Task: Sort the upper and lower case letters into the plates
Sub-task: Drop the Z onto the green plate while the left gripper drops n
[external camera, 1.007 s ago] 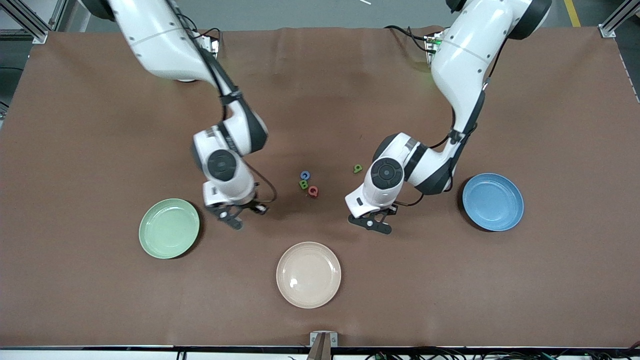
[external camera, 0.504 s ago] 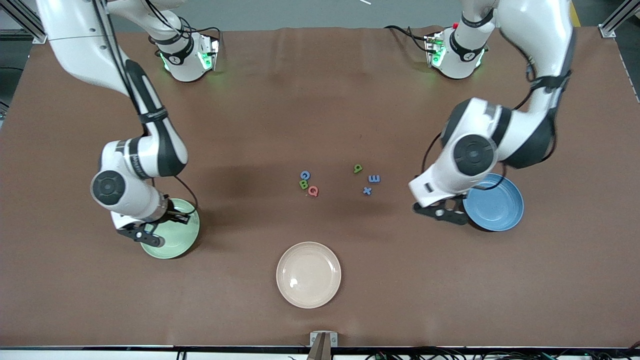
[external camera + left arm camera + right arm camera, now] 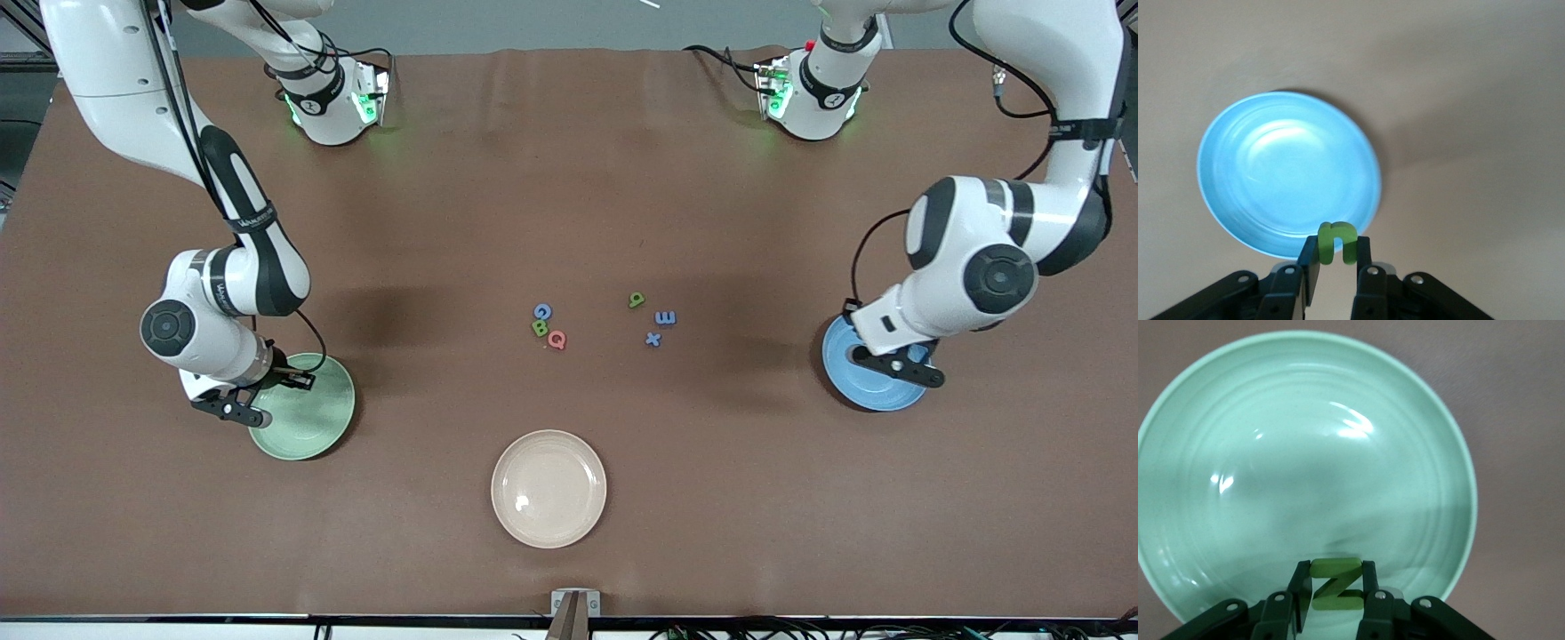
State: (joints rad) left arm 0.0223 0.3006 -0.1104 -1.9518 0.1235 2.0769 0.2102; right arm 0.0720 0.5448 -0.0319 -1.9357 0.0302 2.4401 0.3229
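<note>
Two arms have swung out from the middle of the brown table mat [image 3: 569,178] toward its two ends, each with a letter in its grip, so both drops look imminent.

Front view first. Where the right gripper [image 3: 233,408] was beside the letter cluster a second ago, it now hangs over the rim of the pale mint green round plastic plate [image 3: 307,413], toward the right arm's end of the mat. The left gripper [image 3: 896,367] has gone the other way and sits over the sky blue round plastic plate [image 3: 876,391]. Left at mid-mat: the blue foam G [image 3: 542,311], green foam B [image 3: 539,328] and pink-red foam Q [image 3: 557,340] huddled together, then the green b-shaped foam letter [image 3: 636,300], blue E-shaped foam letter [image 3: 665,317] and blue foam x [image 3: 653,339], now uncovered. The cream-beige round plate [image 3: 548,488] sits near the mat's front edge, unused.

Left wrist view: jaws clamped on the small green foam lower-case n [image 3: 1336,242], which pokes up between the fingertips, above the blue plate's rim, not its centre.

Right wrist view: jaws pinching the green foam capital N [image 3: 1336,585], lying sideways between the fingers, above the mint plate's basin near its rim.

My read: capitals go mint, lower case blue; six remain.
</note>
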